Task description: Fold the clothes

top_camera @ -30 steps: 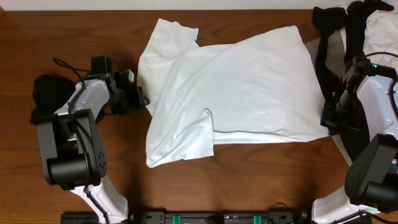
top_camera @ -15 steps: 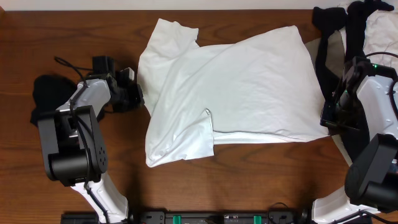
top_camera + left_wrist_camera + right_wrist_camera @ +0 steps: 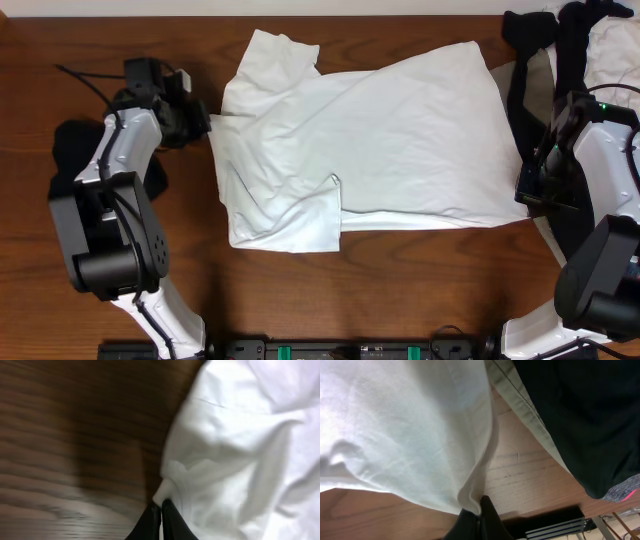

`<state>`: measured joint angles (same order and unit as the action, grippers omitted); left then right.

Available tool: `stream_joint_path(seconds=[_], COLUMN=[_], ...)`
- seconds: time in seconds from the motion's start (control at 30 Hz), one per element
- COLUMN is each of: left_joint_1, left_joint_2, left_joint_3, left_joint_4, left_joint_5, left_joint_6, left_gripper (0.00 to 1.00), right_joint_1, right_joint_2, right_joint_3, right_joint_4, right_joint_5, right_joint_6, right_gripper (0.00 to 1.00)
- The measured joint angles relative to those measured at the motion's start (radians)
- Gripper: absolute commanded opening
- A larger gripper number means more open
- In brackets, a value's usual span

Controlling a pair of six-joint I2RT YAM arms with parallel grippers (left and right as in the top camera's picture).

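While both arms hold it by its two ends, the white T-shirt (image 3: pixel 400 140) lies spread across the middle of the brown desk (image 3: pixel 100 40). One sleeve pokes up at the top, and a flap is turned over near the bottom.

The left end effector (image 3: pixel 203 122) has its two fingers pressed together on a tiny pinch of the shirt's left edge. The right end effector (image 3: pixel 537 190) is nipped tight on the hem at the other end. It sits just beside a beige piece (image 3: pixel 520 400) and a black piece (image 3: pixel 580 420) from the pile.

I think they are pulling the shirt flat before the fold. To do that well, both arms should pull apart softly and stay low to the desk. Each one holds only a small bit of cloth, so a hard tug could make it slip out. The right arm should also take care not to drag the beige piece along.

The shirt looks thin, soft and floppy. It is smooth in the middle and on the right. By the left side it bunches into wavy wrinkles. The desk is hard, smooth wood with dark lines in it, so I guess the cloth will slide easily.
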<state>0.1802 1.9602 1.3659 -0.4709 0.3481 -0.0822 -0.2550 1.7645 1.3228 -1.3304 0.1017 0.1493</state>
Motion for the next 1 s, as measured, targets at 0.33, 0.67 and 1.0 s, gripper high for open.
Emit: stream_joint_path(seconds=[0.33,0.67,1.0], left_joint_1=[0.028,0.028,0.026], left_joint_2=[0.000,0.000,0.000], left_joint_3=[0.005,0.010,-0.084], left_joint_4=[-0.082,-0.603,-0.473], left_joint_5=[-0.033,-0.033,0.013], left_joint_6=[-0.003,-0.011,-0.019], left_gripper=[0.53,0.53,0.53], right_joint_1=[0.000,0.000,0.000], right_joint_2=[0.000,0.000,0.000], right_joint_3=[0.000,-0.001,-0.001], right_joint_4=[0.000,0.006,0.004], right_joint_5=[0.000,0.000,0.000], right_joint_6=[0.000,0.000,0.000], right_gripper=[0.01,0.01,0.01])
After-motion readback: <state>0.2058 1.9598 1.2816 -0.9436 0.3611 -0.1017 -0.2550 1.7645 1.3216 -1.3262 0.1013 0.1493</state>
